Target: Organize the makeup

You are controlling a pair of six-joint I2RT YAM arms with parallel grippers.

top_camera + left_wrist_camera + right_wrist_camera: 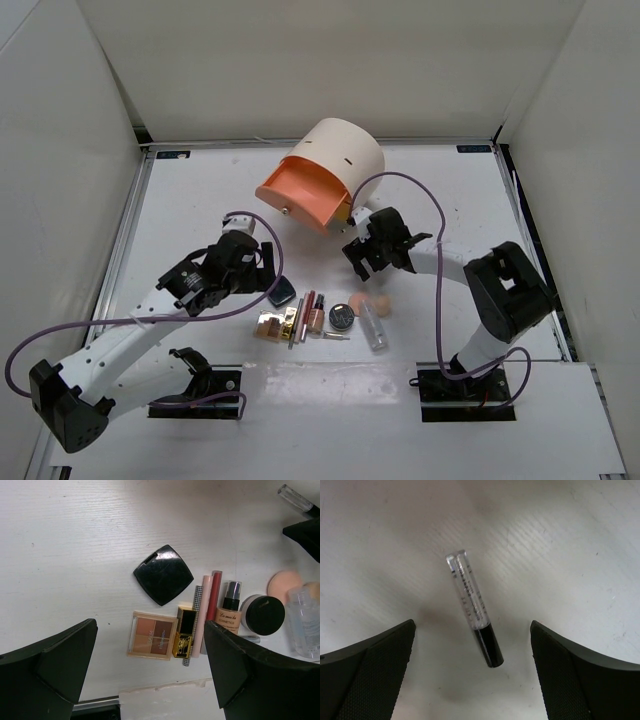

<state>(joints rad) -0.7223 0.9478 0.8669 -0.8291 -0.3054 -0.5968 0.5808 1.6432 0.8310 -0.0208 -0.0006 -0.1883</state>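
both pincers gape wide and hold nothing. my left gripper [150, 624] hangs over the black compact [163, 574] and the eyeshadow palette [152, 635] at the centre of its view. my right gripper [472, 623] hangs over a clear tube [468, 592] lying loose on the table [570, 540]. in the top view the makeup row [325, 318] sits lower centre, and the open orange drawer [300, 190], upper centre, looks bare. i judge nearly all the sorting is left.

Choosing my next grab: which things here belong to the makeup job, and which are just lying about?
Job, makeup: black square compact, eyeshadow palette, gold lipstick, red tube, foundation bottle, round dark compact, peach sponge, clear bottle, clear tube with black cap.
Job, organizer: cream cylinder box, its orange drawer.
Lying about: nothing.
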